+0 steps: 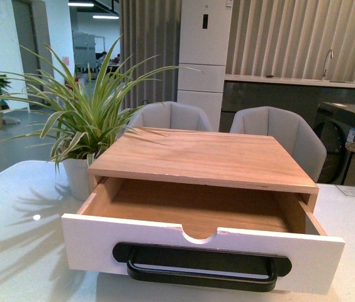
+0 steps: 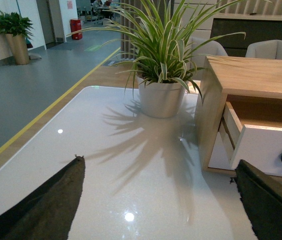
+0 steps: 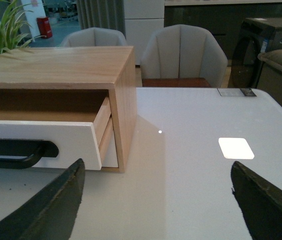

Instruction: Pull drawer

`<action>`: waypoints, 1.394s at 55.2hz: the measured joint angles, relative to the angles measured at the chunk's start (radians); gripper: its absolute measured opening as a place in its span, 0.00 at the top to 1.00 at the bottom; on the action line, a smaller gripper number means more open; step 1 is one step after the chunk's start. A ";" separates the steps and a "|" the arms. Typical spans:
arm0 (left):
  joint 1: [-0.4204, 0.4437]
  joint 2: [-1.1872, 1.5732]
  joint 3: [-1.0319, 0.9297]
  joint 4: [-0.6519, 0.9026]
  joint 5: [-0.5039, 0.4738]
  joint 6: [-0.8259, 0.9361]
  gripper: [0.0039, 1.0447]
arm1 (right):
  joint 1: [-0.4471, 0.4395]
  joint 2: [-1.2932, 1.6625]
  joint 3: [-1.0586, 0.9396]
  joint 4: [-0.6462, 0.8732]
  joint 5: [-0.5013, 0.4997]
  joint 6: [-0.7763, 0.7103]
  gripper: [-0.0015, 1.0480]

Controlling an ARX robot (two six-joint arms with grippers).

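Observation:
The drawer (image 1: 316, 251) stands pulled out of a light wood cabinet (image 1: 209, 157) in the front view, its white front showing a long black bar handle (image 1: 201, 265) and a semicircular notch, with bare wood inside. Neither arm shows in the front view. My left gripper (image 2: 158, 200) is open over bare table, to the left of the cabinet; the drawer front (image 2: 266, 150) lies beyond its right finger. My right gripper (image 3: 156, 202) is open over bare table to the right of the cabinet, with the drawer (image 3: 41, 137) and handle end (image 3: 16, 152) beyond its left finger.
A spider plant in a white pot (image 1: 77, 176) stands on the white table (image 1: 20, 251) left of the cabinet, also seen as the pot (image 2: 161, 97). Two grey chairs (image 1: 284, 135) sit behind the table. A paper slip (image 3: 236, 92) lies at the table's far right.

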 joint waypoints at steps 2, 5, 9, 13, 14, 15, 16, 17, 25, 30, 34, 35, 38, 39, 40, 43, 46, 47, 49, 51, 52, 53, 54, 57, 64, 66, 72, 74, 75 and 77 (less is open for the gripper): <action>0.000 0.000 0.000 0.000 0.000 0.003 0.05 | 0.000 0.000 0.000 0.000 0.000 0.000 0.07; 0.000 0.000 0.000 0.000 0.000 0.003 0.07 | 0.000 0.000 0.000 0.000 0.000 0.000 0.09; 0.000 0.000 0.000 0.000 0.000 0.003 0.07 | 0.000 0.000 0.000 0.000 0.000 0.000 0.09; 0.000 0.000 0.000 0.000 0.000 0.003 0.07 | 0.000 0.000 0.000 0.000 0.000 0.000 0.09; 0.000 0.000 0.000 0.000 0.000 0.003 0.07 | 0.000 0.000 0.000 0.000 0.000 0.000 0.09; 0.000 0.000 0.000 0.000 0.000 0.003 0.07 | 0.000 0.000 0.000 0.000 0.000 0.000 0.09; 0.000 0.000 0.000 0.000 0.000 0.003 0.07 | 0.000 0.000 0.000 0.000 0.000 0.000 0.09; 0.000 0.000 0.000 0.000 0.000 0.003 0.07 | 0.000 0.000 0.000 0.000 0.000 0.000 0.09; 0.000 0.000 0.000 0.000 0.000 0.003 0.07 | 0.000 0.000 0.000 0.000 0.000 0.000 0.09; 0.000 0.000 0.000 0.000 0.000 0.003 0.07 | 0.000 0.000 0.000 0.000 0.000 0.000 0.09; 0.000 0.000 0.000 0.000 0.000 0.003 0.07 | 0.000 0.000 0.000 0.000 0.000 0.000 0.09; 0.000 0.000 0.000 0.000 0.000 0.003 0.07 | 0.000 0.000 0.000 0.000 0.000 0.000 0.09; 0.000 0.000 0.000 0.000 0.000 0.003 0.07 | 0.000 0.000 0.000 0.000 0.000 0.000 0.09; 0.000 0.000 0.000 0.000 0.000 0.003 0.07 | 0.000 0.000 0.000 0.000 0.000 0.000 0.09; 0.000 0.000 0.000 0.000 0.000 0.003 0.07 | 0.000 0.000 0.000 0.000 0.000 0.000 0.09; 0.000 0.000 0.000 0.000 0.000 0.003 0.07 | 0.000 0.000 0.000 0.000 0.000 0.000 0.09; 0.000 0.000 0.000 0.000 0.000 0.003 0.07 | 0.000 0.000 0.000 0.000 0.000 0.000 0.09; 0.000 0.000 0.000 0.000 0.000 0.003 0.07 | 0.000 0.000 0.000 0.000 0.000 0.000 0.09; 0.000 0.000 0.000 0.000 0.000 0.003 0.07 | 0.000 0.000 0.000 0.000 0.000 0.000 0.09; 0.000 0.000 0.000 0.000 0.000 0.003 0.07 | 0.000 0.000 0.000 0.000 0.000 0.000 0.09; 0.000 0.000 0.000 0.000 0.000 0.003 0.07 | 0.000 0.000 0.000 0.000 0.000 0.000 0.09; 0.000 0.000 0.000 0.000 0.000 0.003 0.07 | 0.000 0.000 0.000 0.000 0.000 0.000 0.09; 0.000 0.000 0.000 0.000 0.000 0.003 0.07 | 0.000 0.000 0.000 0.000 0.000 0.000 0.09; 0.000 0.000 0.000 0.000 0.000 0.003 0.07 | 0.000 0.000 0.000 0.000 0.000 0.000 0.09; 0.000 0.000 0.000 0.000 0.000 0.003 0.07 | 0.000 0.000 0.000 0.000 0.000 0.000 0.09; 0.000 0.000 0.000 0.000 0.000 0.003 0.07 | 0.000 0.000 0.000 0.000 0.000 0.000 0.09; 0.000 0.000 0.000 0.000 0.000 0.003 0.07 | 0.000 0.000 0.000 0.000 0.000 0.000 0.09; 0.000 0.000 0.000 0.000 0.000 0.003 0.07 | 0.000 0.000 0.000 0.000 0.000 0.000 0.09; 0.000 0.000 0.000 0.000 0.000 0.003 0.07 | 0.000 0.000 0.000 0.000 0.000 0.000 0.09; 0.000 0.000 0.000 0.000 0.000 0.003 0.07 | 0.000 0.000 0.000 0.000 0.000 0.000 0.09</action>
